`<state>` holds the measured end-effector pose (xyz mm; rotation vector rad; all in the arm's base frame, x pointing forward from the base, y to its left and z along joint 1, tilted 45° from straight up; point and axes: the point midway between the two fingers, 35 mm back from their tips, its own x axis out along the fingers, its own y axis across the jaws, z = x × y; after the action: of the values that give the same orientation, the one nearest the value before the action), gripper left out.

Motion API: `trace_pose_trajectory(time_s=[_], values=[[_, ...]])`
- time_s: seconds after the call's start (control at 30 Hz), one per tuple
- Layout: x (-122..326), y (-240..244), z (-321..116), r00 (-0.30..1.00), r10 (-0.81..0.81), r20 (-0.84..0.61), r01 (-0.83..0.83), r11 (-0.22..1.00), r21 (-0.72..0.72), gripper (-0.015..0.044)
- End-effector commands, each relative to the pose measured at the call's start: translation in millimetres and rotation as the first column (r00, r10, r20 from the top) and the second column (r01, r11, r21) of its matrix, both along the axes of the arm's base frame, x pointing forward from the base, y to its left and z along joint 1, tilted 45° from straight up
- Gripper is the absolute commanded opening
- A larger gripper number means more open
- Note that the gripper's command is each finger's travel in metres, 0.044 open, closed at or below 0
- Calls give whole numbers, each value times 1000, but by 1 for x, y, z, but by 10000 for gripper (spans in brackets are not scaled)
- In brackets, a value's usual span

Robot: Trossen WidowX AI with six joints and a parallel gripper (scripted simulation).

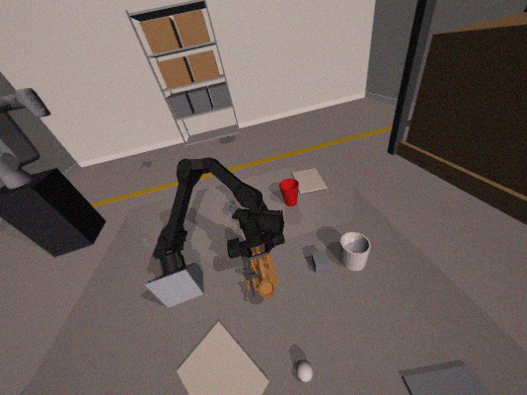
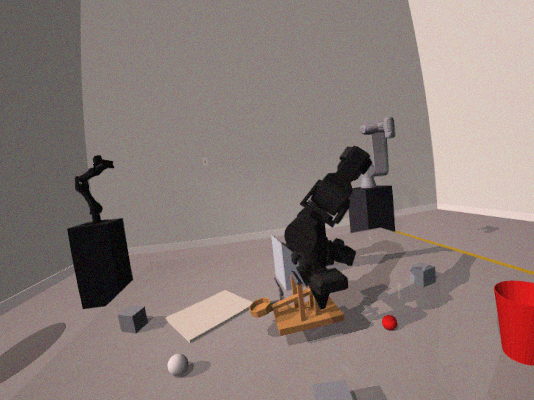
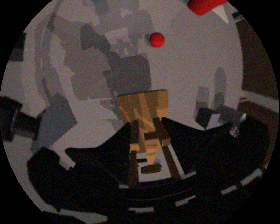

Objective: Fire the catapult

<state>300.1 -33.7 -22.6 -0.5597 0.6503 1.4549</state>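
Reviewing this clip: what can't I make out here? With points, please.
- Where the end effector (image 1: 253,274) (image 3: 146,122) grips the catapult (image 1: 267,267) (image 2: 312,322) (image 3: 145,107): arm covers it, exterior view.
- Red cup (image 1: 290,193) (image 2: 517,322) (image 3: 207,5): cut by the right edge, exterior; top edge, wrist.
- White mug (image 1: 354,256): inner bottom hidden by its wall, top view.

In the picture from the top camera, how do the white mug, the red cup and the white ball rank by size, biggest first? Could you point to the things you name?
1. White mug (image 1: 354,259)
2. Red cup (image 1: 290,195) (image 2: 520,324) (image 3: 206,6)
3. White ball (image 1: 305,371) (image 2: 178,365)
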Motion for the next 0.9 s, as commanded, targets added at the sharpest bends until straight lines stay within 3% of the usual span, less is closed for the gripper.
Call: trace_pose_trajectory(time_s=[0.0,0.3,0.6,0.87], values=[[3,-4,4,994,-87,-70,86,996,-15,0],[8,-5,2,914,-296,-278,294,955,-49,0],[21,-7,-1,749,-476,-461,476,871,-125,0],[27,-10,-3,715,-501,-487,502,853,-142,0]])
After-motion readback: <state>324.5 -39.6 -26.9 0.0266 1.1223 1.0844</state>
